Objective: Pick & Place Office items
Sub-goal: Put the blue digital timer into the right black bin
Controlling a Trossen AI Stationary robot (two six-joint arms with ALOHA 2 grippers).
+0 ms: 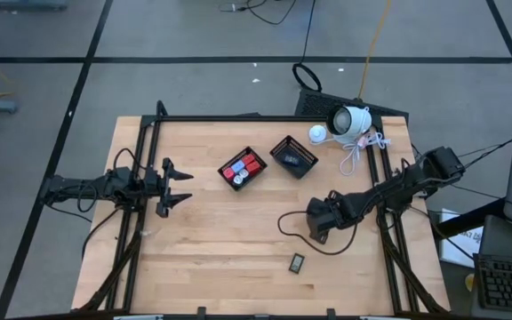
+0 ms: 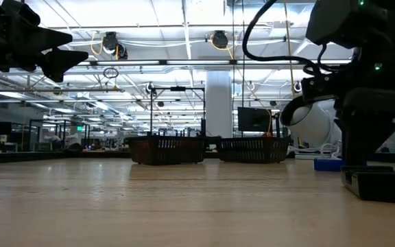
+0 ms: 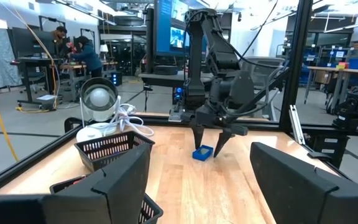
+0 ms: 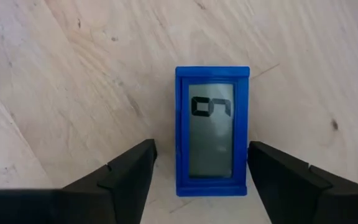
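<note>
Blue plastic frames the small display piece (image 4: 212,131) lying flat on the wooden table (image 1: 220,240) directly under my right gripper (image 4: 201,171), its grey screen showing a dark digit. My two right fingers (image 4: 126,171) stand spread on either side of it, neither one touching its edges, so that gripper is open and holds nothing. Seen from my left wrist, the same blue piece (image 3: 202,152) sits on the wood just beside the tips of my right gripper (image 3: 210,140), which points straight down at the table. From above, my right arm reaches in from the right edge toward the middle of the table, with its gripper (image 1: 320,220) hiding the piece beneath it. A second dark flat rectangle (image 1: 297,262) lies alone on the wood nearer the front edge, apart from that gripper. My left gripper (image 1: 178,187) hangs over the left part of the table, fingers wide apart and empty, pointing toward the middle. Two black mesh baskets sit side by side near the far edge: the left basket (image 1: 243,169) holds red blocks (image 1: 245,164), a pale blue block and small white bits, while the right basket (image 1: 293,156) holds something dark that I cannot make out. Beyond them a white desk lamp (image 1: 349,121) with a looped white cable rests at the far right corner.
</note>
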